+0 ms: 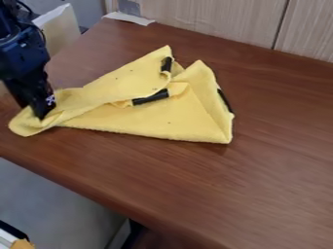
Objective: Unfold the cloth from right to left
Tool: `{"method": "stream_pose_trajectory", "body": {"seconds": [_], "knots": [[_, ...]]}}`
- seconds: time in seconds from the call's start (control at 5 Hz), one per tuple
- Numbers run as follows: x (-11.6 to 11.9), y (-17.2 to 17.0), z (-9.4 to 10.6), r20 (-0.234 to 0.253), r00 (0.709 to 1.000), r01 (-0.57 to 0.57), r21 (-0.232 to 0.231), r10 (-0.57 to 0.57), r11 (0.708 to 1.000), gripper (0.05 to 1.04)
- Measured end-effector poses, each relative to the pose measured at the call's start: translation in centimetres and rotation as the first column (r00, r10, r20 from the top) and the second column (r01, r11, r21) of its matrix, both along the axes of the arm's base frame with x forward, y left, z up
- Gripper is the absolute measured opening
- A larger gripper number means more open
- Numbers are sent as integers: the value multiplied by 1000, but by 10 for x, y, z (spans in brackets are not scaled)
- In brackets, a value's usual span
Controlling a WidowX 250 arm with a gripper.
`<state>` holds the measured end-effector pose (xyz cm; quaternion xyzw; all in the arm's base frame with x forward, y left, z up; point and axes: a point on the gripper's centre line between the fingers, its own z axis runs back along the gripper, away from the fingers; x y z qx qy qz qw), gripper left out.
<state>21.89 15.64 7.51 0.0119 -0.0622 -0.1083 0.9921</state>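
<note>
A brown wood-grain table (280, 185) is noted, backed by pale wood-grain panelling (208, 19) that is divided by a dark seam (281, 24). A whitish strip (129, 18) is seen at the table's rear corner. A cream board (60, 30) is observed at upper left. At lower left, a grey surface (58, 194) and a partly visible white-and-black object (7, 237) are recorded.
</note>
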Motion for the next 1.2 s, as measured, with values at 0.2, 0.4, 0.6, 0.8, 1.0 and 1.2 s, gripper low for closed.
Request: {"method": "stream_pose_trajectory", "body": {"seconds": [0.2,0.4,0.6,0.8,1.0,1.2], "knots": [[0,-1,1,0,1000,19,0,-19,1000,1008],[3,-4,13,2,997,78,22,-78,997,1003],[2,-6,23,0,993,121,42,-121,992,999],[10,-9,50,-7,977,212,112,-213,971,999],[4,-14,83,-24,962,273,202,-274,941,999],[4,-14,85,-21,961,273,207,-275,939,999]]}}
